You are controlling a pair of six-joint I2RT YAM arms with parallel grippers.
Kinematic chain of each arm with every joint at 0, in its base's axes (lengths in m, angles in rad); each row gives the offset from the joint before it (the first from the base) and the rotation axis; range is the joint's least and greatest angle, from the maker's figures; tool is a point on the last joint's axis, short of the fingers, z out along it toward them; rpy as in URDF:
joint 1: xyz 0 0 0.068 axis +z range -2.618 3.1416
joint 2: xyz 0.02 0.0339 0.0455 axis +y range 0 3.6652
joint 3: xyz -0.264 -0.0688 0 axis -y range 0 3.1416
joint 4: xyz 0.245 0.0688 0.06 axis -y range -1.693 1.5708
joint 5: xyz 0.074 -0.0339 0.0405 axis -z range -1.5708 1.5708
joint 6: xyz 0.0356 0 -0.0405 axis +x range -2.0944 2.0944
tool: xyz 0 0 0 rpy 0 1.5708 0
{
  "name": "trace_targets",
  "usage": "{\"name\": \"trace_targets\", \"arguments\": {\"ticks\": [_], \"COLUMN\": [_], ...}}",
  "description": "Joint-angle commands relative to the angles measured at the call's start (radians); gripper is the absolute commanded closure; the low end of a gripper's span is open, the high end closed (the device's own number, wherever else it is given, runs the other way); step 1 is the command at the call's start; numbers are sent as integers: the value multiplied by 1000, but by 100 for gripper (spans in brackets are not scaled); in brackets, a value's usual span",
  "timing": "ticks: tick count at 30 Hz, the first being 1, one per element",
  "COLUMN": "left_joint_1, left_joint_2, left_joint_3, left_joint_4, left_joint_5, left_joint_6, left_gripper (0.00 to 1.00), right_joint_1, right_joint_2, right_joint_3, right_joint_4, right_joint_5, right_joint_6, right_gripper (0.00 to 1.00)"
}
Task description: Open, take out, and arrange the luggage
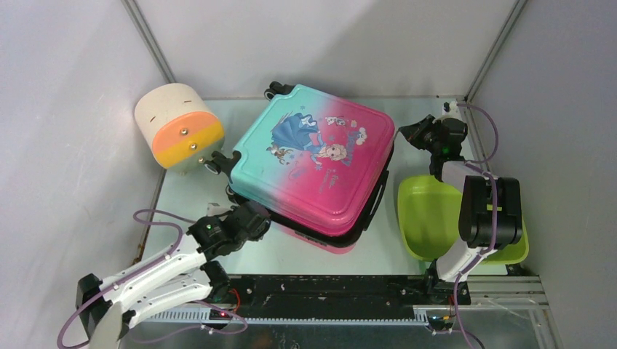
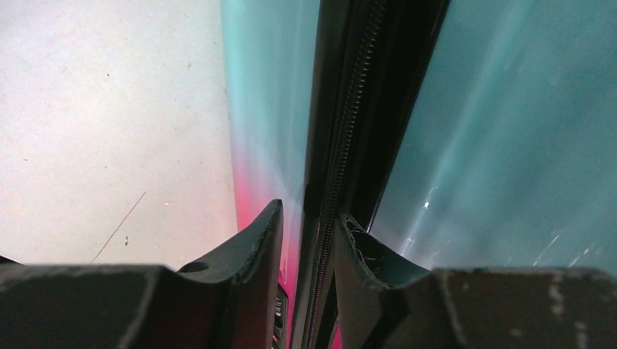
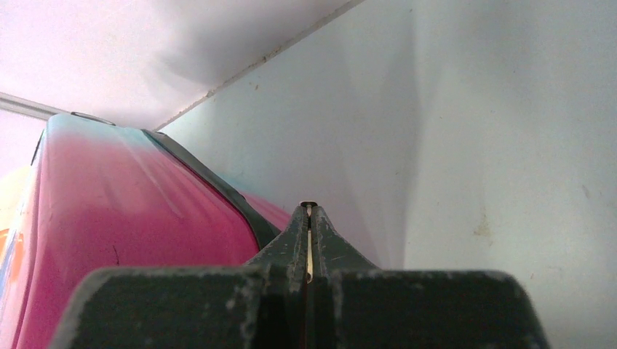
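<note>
Pale tabletop (image 1: pixel 185 190) is enclosed by white walls (image 1: pixel 327 43); suitcase (image 1: pixel 313 163) is flanked by cylinder (image 1: pixel 178 127) and tub (image 1: pixel 426 214); left hand (image 1: pixel 256 218) is parted astride its zip (image 2: pixel 342 145); right hand (image 1: pixel 411 134) is closed.

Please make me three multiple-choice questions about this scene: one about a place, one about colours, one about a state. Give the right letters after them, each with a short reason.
1. Where does the lime-green tub stand, relative to the luggage?
A. On top of it
B. To its right
C. To its left

2. Which colours does the cylinder at the back left have?
A. Blue and white
B. Black and red
C. Cream and orange

3. How do the fingers of the right gripper stand?
A. Shut, with a thin cord between them
B. Wide open
C. Shut on the tub

Answers:
1 B: the top view shows the tub beside the luggage, on its right.
2 C: its body is cream, with an orange band.
3 A: the right wrist view shows the fingers pressed together and holding a thin cord.
</note>
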Motion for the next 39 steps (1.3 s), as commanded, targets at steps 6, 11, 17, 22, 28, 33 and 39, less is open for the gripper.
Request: {"name": "trace_targets", "arguments": {"ticks": [6,11,17,22,28,33,39], "left_joint_1": [5,15,69,174,286,345,394], "left_joint_2": [44,116,166,122,185,300,279], "left_joint_3": [-6,46,37,-65,6,92,146], "left_joint_4": [64,82,207,455,519,569,520], "left_joint_5": [-60,-119,-22,112,262,371,347], "left_joint_6": [-51,60,340,520,768,970,1209], "left_gripper": [60,67,100,100,100,100,100], "right_joint_1": [-20,-11,-13,-18,-23,-24,-55], "right_joint_2": [-46,-68,-132,-236,-356,-427,-410], "right_joint_3": [-16,-66,-164,-222,-297,-340,-337], "right_joint_4": [85,100,105,42,-4,-36,41], "right_joint_5": [48,72,88,139,169,183,200], "right_joint_6": [-11,-15,-3,-1,-8,-17,-53], "right_gripper": [100,100,100,100,100,100,100]}}
